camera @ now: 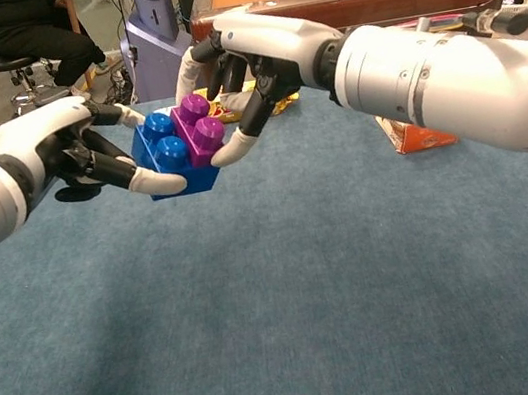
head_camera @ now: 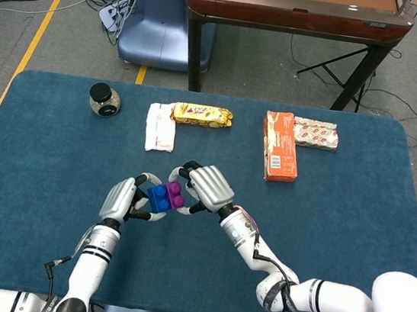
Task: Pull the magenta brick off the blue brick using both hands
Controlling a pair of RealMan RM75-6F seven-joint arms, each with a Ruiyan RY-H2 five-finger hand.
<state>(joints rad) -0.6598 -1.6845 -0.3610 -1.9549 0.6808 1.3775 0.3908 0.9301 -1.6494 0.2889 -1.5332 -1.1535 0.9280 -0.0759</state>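
Note:
The magenta brick (camera: 196, 131) (head_camera: 175, 195) sits stacked on the right part of the blue brick (camera: 165, 156) (head_camera: 159, 198), and the pair hangs above the blue table (head_camera: 323, 217). My right hand (camera: 256, 57) (head_camera: 207, 187) pinches the magenta brick from the right, a fingertip under its near side. From the left, my left hand (camera: 63, 145) (head_camera: 123, 199) holds the blue brick, with one finger along its front lower edge. The two bricks are still joined.
At the table's back stand a dark jar (head_camera: 105, 100), a white packet (head_camera: 160, 127), a yellow snack bar (head_camera: 202, 114), an orange box (head_camera: 280, 145) and a red-white packet (head_camera: 316, 133). A mahjong table (head_camera: 297, 6) stands beyond the far edge.

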